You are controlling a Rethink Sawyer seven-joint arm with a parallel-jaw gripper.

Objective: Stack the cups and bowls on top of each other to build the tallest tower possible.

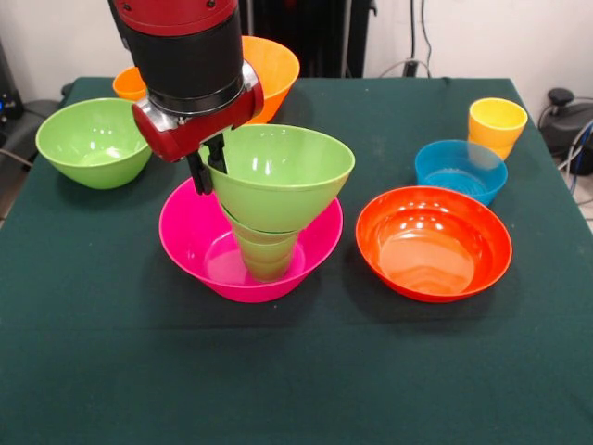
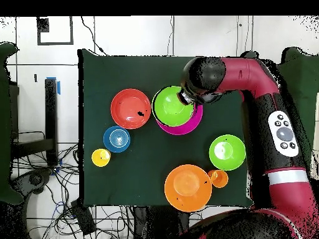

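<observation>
The tower stands in the large pink bowl [image 1: 185, 236] at the table's middle. A green cup [image 1: 267, 258] stands in the pink bowl and a light green bowl [image 1: 287, 171] sits on top of it, slightly tilted. My gripper [image 1: 208, 167] is at this bowl's left rim, with one black finger [image 1: 196, 176] outside and the other inside, shut on the rim. In the overhead view the arm's wrist [image 2: 199, 81] hides the gripper. The light green bowl [image 2: 171, 106] covers most of the pink bowl [image 2: 190, 127].
A second light green bowl [image 1: 93, 139], an orange cup [image 1: 128, 83] and an orange bowl [image 1: 276, 63] stand at the back left. A red-orange bowl [image 1: 433, 243], a blue bowl [image 1: 460, 170] and a yellow cup [image 1: 497, 123] stand at the right.
</observation>
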